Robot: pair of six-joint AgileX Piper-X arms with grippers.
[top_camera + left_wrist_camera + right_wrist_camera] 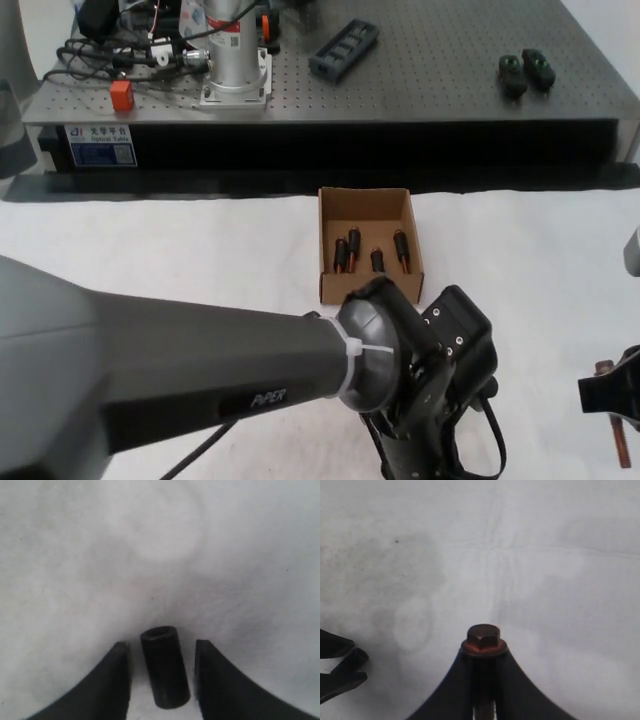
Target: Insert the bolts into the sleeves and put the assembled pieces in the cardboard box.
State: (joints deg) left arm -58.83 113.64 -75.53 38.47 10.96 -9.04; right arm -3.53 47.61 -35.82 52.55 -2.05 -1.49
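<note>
A black sleeve (pixel 165 672) lies on the white cloth between the fingers of my left gripper (pixel 161 645), which is open with a gap on each side of the sleeve. In the high view the left arm (pixel 420 400) hangs low over the cloth just in front of the cardboard box (pixel 365 285). Several assembled pieces (pixel 372 252) lie inside the box. My right gripper (pixel 483 655) is shut on a copper bolt (pixel 483 639), whose hex head sticks out past the fingertips. That bolt (pixel 621 440) hangs over the white cloth at the near right edge of the high view.
A raised perforated bench at the back carries a black tray (pixel 343 47), two dark parts (pixel 525 72), an orange block (pixel 121 94), a metal post (pixel 235 60) and cables. White cloth (pixel 150 230) covers the work area on both sides of the box.
</note>
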